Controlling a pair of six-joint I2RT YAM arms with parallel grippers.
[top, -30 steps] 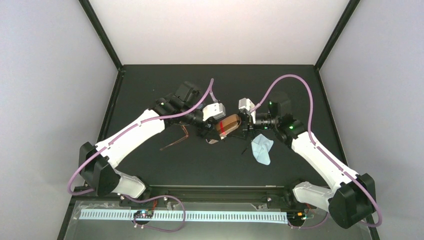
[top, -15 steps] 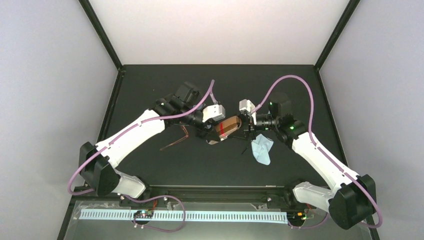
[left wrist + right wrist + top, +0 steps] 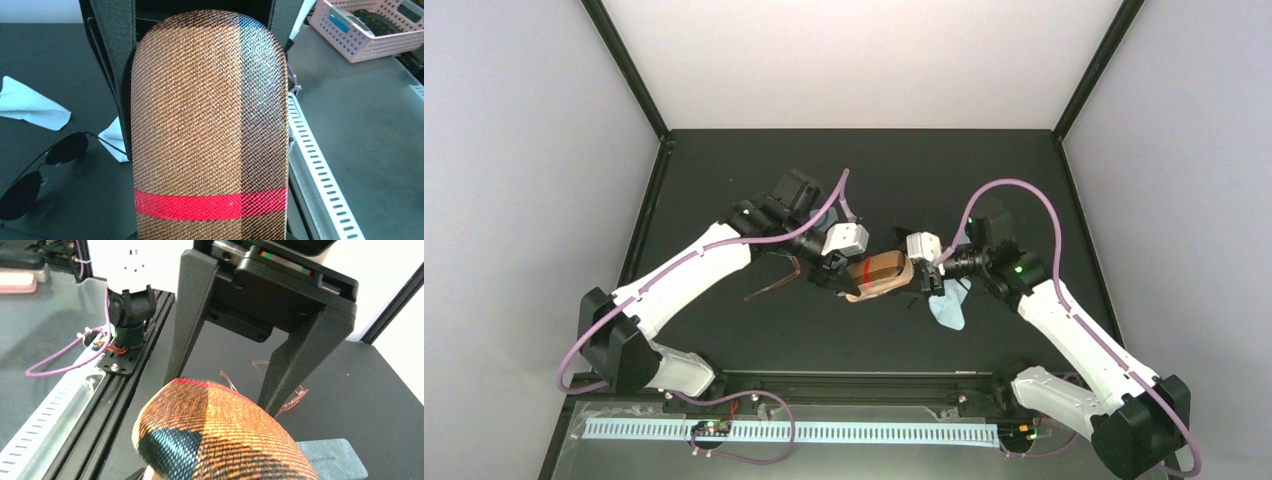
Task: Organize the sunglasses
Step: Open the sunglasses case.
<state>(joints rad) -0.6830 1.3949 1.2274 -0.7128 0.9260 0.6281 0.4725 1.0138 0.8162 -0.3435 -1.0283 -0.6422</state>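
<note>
A tan woven case [image 3: 879, 270] with a red stripe hangs above the table middle. My left gripper [image 3: 849, 275] is shut on its striped end; its black fingers [image 3: 187, 325] straddle the case [image 3: 225, 435] in the right wrist view. My right gripper [image 3: 921, 272] is closed around the other end, its fingers [image 3: 110, 75] pressed to the case's [image 3: 210, 125] sides. The reddish-brown sunglasses [image 3: 781, 272] lie open on the table under the left arm, also visible as sunglasses [image 3: 292, 395] beyond the case. The black sunglasses [image 3: 30, 185] lie on the table below the case.
A light blue cloth [image 3: 946, 305] lies just under the right gripper; two cloths [image 3: 30, 107] [image 3: 114, 137] show near the black pair. A blue-grey case [image 3: 332, 460] lies flat on the table. A pink basket [image 3: 370, 25] stands off the table beyond the rail.
The tan case has come down and toward the near edge, held by the left gripper. The right gripper has moved toward the near edge and narrowed its jaws onto the case's end.
</note>
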